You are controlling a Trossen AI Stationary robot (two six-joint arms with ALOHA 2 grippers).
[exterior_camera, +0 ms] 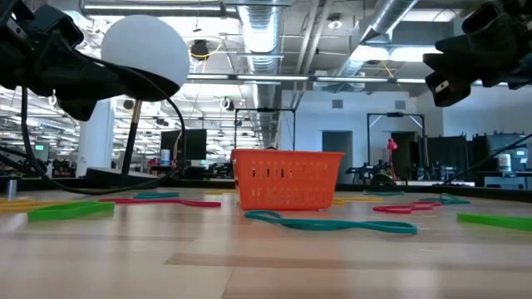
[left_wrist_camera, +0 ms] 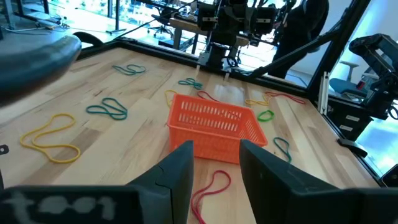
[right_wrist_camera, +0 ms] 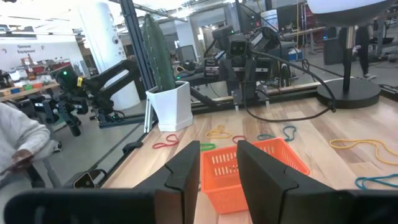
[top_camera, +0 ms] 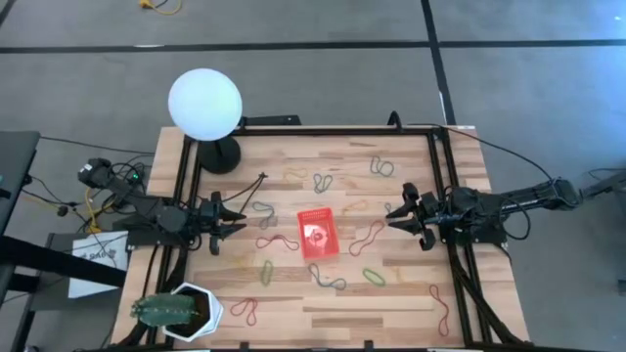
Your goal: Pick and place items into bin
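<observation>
The red mesh bin [top_camera: 318,235] stands upright near the table's middle, also seen as the bin [exterior_camera: 287,178], [left_wrist_camera: 214,127], [right_wrist_camera: 255,165]. Rubber bands lie flat all around it: a red one [top_camera: 277,242] on its left, another red one [top_camera: 367,237] on its right, a green one [top_camera: 375,277] and a teal one [top_camera: 328,281] nearer. My left gripper [top_camera: 230,227] hovers open left of the bin, its fingers [left_wrist_camera: 216,171] short of a red band [left_wrist_camera: 208,186]. My right gripper [top_camera: 396,217] hovers open on the bin's right, pointing at it [right_wrist_camera: 219,177].
A lamp with a white globe [top_camera: 204,103] and a black base [top_camera: 220,154] stands at the far left, my left arm's black cable [top_camera: 249,191] trailing over the table. A white hexagonal pot with a cactus [top_camera: 181,311] sits at the near left corner. A person's sleeve [right_wrist_camera: 18,140] shows beyond the table.
</observation>
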